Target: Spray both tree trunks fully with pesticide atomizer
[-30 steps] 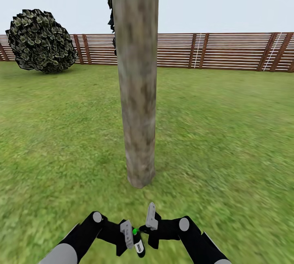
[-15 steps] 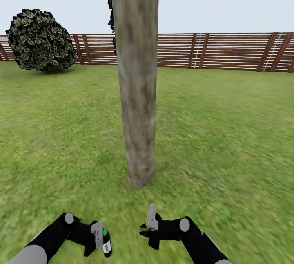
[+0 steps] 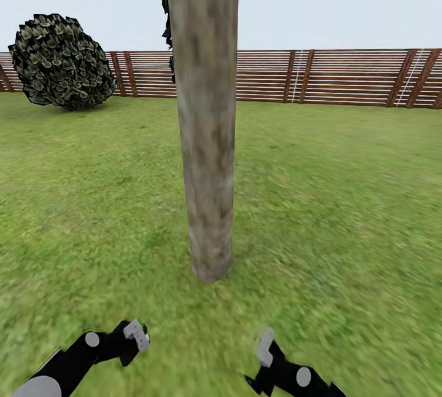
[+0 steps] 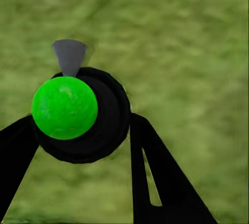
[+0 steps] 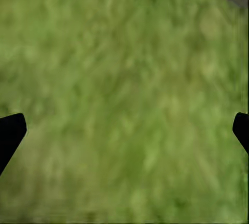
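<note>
Left pincer (image 4: 83,130) clenched on dark round-bodied, green-capped pesticide atomizer (image 4: 78,112), right pincer (image 3: 265,343) released; nozzle faces lawn, so spray may miss mottled grey-brown trunk (image 3: 205,139) at 12 o'clock.

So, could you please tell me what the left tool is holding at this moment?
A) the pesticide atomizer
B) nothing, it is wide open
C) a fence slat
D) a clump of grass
A: in the left wrist view the left tool has its dark fingers closed on either side of the pesticide atomizer, seen from the top with a bright green cap and a grey nozzle, over grass.
</note>
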Robot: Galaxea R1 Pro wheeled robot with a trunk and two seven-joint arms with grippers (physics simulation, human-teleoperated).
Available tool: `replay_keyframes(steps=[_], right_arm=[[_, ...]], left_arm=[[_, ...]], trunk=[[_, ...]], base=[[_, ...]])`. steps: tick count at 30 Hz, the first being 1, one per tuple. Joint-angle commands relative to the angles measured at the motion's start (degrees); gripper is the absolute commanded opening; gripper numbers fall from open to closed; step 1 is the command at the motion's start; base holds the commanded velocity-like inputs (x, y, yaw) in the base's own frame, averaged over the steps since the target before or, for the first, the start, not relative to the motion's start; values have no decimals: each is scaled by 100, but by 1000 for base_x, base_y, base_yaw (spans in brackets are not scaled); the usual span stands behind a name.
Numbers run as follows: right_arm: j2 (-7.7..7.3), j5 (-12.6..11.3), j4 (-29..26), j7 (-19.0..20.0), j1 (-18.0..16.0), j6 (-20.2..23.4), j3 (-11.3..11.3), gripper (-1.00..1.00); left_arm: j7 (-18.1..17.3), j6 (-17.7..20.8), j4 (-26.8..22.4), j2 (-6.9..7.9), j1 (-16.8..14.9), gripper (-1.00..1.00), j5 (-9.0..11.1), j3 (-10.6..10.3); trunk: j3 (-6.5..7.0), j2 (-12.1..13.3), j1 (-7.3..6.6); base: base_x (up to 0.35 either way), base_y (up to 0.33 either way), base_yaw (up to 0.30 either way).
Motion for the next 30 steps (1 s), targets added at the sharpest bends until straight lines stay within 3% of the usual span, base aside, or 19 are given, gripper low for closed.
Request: replay_keyframes(steps=[1,4,6,7,8,9,12,14,18,26,30], right_arm=[[-5,47,297,-525,-4,-43,-73,100],[-8,19,957,-1880,3,-301,-164,100],[-8,-111,1263,-2552,9,-651,-218,100],[-8,-361,1447,-2945,16,-907,-319,100],[-11,-597,1545,-3150,18,-1048,-407,100],[-20,-999,1635,-3360,22,-1217,-516,100],[-241,-1735,1685,-3531,27,-1416,-608,100],[-488,-2166,1686,-3568,29,-1470,-632,100],[-612,-2477,1693,-3571,31,-1506,-638,100],[-625,-2537,1726,-3543,31,-1508,-617,100],[-616,-2545,1728,-3542,31,-1507,-619,100]], left_arm=[[359,-54,162,-60,-4,-100,102,30],[1286,-104,541,-224,-4,-100,655,101],[1774,-127,655,-313,-4,-100,1155,126],[2087,-129,693,-349,-4,-100,1609,135],[2178,-128,701,-361,-4,-100,1771,135],[2445,-115,718,-395,-4,-100,2378,135],[2603,-83,719,-413,-4,-100,2975,140],[2638,-46,687,-428,-4,-100,3164,137],[2653,276,639,-547,-16,-100,3235,109],[2612,777,273,-674,-101,-100,3236,85],[2582,1452,51,-869,-168,-100,3200,68]], trunk=[[-4,-2,-1],[-4,-2,-1],[-4,-2,-1],[-4,-2,-1],[-4,-2,-1],[-4,-2,-1],[-4,-2,-1],[-4,-2,-1],[-4,-2,-1],[-4,-2,-1],[-4,-2,-1]], base=[[0,0,0],[0,0,0],[0,0,0],[0,0,0],[0,0,0],[0,0,0],[0,0,0],[0,0,0],[0,0,0],[0,0,0],[0,0,0]])
